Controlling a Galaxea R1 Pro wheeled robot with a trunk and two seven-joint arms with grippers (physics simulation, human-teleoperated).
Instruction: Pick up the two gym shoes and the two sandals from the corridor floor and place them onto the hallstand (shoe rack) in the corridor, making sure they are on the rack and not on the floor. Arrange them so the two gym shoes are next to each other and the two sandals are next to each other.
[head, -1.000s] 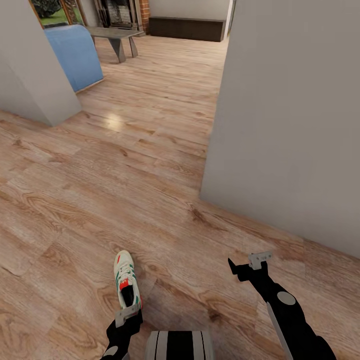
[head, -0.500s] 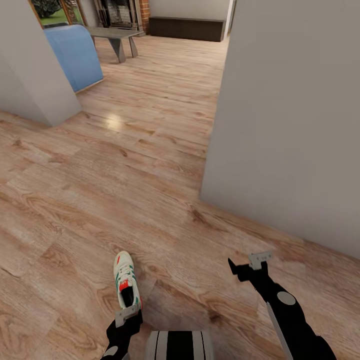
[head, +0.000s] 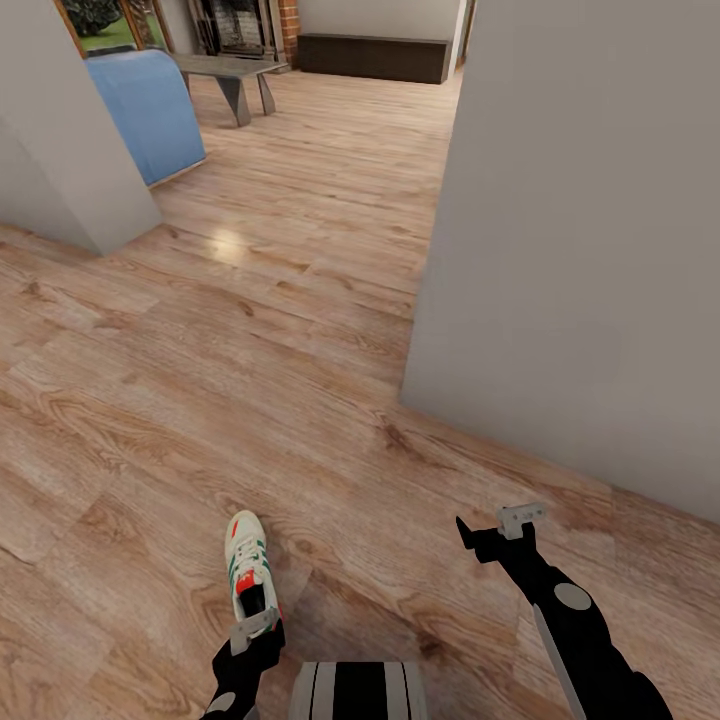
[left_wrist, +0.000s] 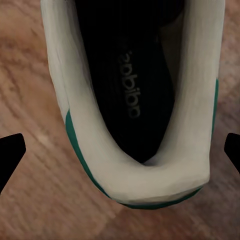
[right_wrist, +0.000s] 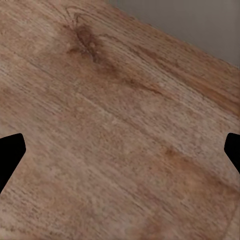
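A: From the head, where is your shoe?

B: One sneaker (head: 248, 568) lies on the wood floor (head: 200, 400), toe pointing away from you. Its heel sits right at your left gripper (head: 254, 630), low in the view.

A: And your right side?

B: Your right gripper (head: 500, 528) hangs over bare planks, well apart from the sneaker, near the grey wall (head: 590, 250).

A: What does your left wrist show?

B: The sneaker's heel opening (left_wrist: 135, 100), dark insole inside. Your fingertips (left_wrist: 10, 157) stand spread wide, one on each side of the heel, not touching it.

A: Right wrist?

B: Floor planks (right_wrist: 115, 140); your fingertips (right_wrist: 10, 155) are parted wide, holding nothing.
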